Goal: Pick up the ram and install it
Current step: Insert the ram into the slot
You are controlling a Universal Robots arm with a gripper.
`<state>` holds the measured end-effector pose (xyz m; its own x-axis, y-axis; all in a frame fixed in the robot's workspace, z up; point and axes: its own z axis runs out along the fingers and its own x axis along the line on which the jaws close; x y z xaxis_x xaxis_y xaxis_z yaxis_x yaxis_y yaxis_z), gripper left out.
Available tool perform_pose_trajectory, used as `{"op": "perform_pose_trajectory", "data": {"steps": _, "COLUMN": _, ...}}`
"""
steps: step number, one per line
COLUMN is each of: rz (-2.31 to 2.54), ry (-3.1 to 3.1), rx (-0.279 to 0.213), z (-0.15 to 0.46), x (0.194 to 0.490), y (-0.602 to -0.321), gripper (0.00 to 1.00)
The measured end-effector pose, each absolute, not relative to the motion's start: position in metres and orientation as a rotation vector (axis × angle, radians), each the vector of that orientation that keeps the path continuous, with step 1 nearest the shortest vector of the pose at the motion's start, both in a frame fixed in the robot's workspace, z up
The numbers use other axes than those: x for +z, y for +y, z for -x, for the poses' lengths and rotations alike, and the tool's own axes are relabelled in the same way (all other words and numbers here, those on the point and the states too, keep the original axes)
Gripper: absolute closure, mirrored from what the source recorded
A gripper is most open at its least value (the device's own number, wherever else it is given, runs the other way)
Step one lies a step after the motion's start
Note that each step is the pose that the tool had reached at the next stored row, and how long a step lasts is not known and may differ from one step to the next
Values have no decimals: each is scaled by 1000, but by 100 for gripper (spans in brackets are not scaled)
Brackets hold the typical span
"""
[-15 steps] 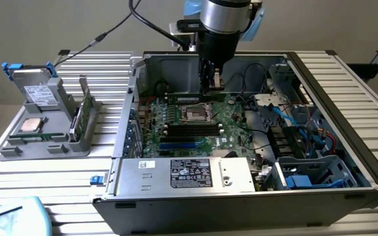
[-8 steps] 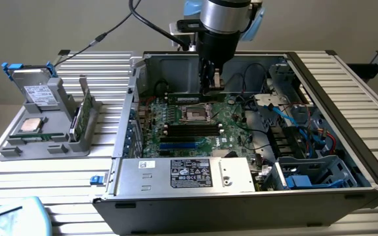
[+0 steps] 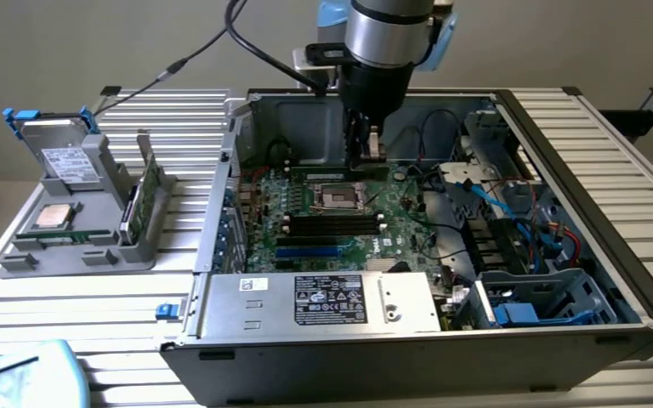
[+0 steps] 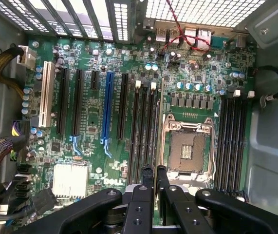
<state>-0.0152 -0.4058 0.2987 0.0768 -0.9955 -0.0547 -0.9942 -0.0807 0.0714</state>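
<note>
The exterior view looks from high off the surface [image 3: 77, 297], angled down into the whole open computer case [image 3: 417, 365]. The wrist view hangs close over the motherboard [image 4: 95, 122], facing straight down past its own fingers [image 4: 139, 207]. Both share the board and processor socket [image 3: 335, 197].

- Soft, even light is falling on the worktop [image 3: 99, 314], and its pale slats are showing bright all around the tool [image 3: 363, 140].
- The computer case [image 3: 417, 365] is shading its own inside, so the motherboard [image 3: 338, 212] beneath the tool is lying dimmer.
- In the wrist view, light is pouring through the vent grille [image 4: 202, 12] beyond the tool [image 4: 154, 173], burning it white.
- The heat sink [image 4: 69, 179] is glaring pale, while the ram [image 4: 156, 126], clamped in the black tool, is sitting dark.
</note>
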Motion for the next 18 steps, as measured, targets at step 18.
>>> {"op": "perform_pose_trajectory", "data": {"steps": 18, "rz": -2293, "ry": -2119, "rx": -136, "z": 18, "x": 266, "y": -406, "gripper": 86}}
